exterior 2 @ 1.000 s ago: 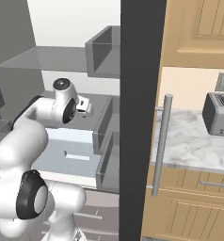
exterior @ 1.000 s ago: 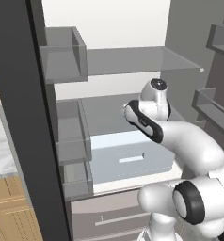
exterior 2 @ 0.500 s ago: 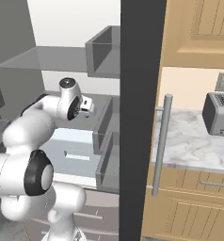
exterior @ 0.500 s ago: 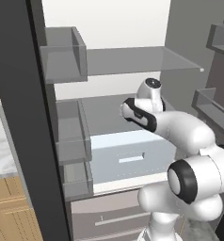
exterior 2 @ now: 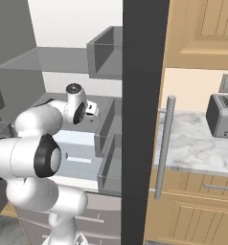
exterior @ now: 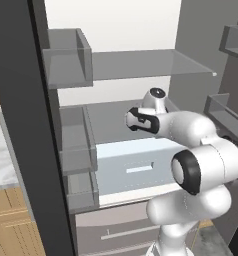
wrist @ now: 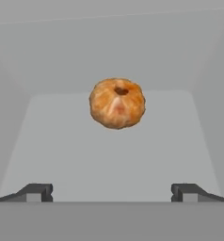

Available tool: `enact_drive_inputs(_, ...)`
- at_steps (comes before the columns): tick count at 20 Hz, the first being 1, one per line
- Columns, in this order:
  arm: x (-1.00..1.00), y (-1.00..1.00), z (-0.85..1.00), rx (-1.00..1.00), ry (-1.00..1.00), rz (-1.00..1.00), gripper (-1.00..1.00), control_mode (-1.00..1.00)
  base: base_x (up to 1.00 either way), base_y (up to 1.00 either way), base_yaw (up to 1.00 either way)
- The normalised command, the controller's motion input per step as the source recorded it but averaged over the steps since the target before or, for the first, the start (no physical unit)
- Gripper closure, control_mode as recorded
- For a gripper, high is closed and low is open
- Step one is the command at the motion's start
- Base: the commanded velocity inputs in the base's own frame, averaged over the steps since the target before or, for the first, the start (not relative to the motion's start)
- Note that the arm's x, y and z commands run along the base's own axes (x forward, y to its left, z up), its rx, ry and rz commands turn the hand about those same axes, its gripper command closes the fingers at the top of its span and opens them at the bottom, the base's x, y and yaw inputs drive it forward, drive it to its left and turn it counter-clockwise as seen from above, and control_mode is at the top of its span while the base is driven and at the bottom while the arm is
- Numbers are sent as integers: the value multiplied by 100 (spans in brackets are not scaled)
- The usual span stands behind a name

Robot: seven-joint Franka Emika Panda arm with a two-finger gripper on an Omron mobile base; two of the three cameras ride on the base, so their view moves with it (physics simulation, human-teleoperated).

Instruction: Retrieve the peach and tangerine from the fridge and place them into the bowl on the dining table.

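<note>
The tangerine (wrist: 117, 103), round and bright orange with a dimple on top, lies on a grey shelf straight ahead of the hand and some way off. My gripper (wrist: 111, 193) is open, its two dark fingertips (wrist: 36, 192) wide apart with nothing between them. From the base, the gripper (exterior: 136, 120) reaches into the open fridge (exterior: 141, 65) just above the middle shelf. The right base view has the gripper (exterior 2: 90, 109) at that same shelf. A pale blue drawer (exterior: 136, 162) sits under that shelf. The peach, the bowl and the dining table are out of view.
Grey door bins (exterior: 71, 65) line the open left door. The right door's dark edge (exterior 2: 142, 119) and bar handle (exterior 2: 163, 143) stand close to the arm. Beyond it, a toaster (exterior 2: 223, 115) sits on a marble counter (exterior 2: 197, 148) over wooden cabinets.
The arm's elbow has swung up and farther from the cameras, while the hand has edged slightly deeper over the middle shelf. The gripper has stayed open.
</note>
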Motion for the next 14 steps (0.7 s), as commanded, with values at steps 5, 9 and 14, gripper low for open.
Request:
enact_drive_inputs(5, 27, -2, -1, 0, 0, 0, -100, -100, 0, 0, 0)
enact_drive_inputs(9, 23, 0, 0, 0, 2, -2, -100, -100, 0, 0, 0)
enact_drive_inputs(14, 26, 0, 0, 0, 0, -1, -100, -100, 0, 0, 0)
